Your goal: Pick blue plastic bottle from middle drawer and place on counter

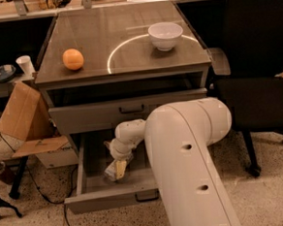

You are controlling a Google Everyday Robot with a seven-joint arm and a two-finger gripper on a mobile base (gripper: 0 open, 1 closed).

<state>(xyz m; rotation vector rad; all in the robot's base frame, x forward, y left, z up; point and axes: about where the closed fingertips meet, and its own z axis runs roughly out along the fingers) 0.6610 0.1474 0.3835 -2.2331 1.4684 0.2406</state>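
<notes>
Camera view, from the left: a tan cardboard box (20, 113) leans beside the cabinet. On the glossy grey-brown counter (92, 35) a round orange fruit (73, 59) sits at the near left. Below, the wide grey middle drawer (99, 203) stands pulled out toward me. My gripper (119, 166) is down inside it, right at the small clear blue plastic bottle (110, 173) lying in the tray; whether it is clamped I cannot tell. A white bowl (165, 35) sits far right on the counter's thin white ring.

Pincer (117, 165) in middle drawer (103, 201), partly hidden
</notes>
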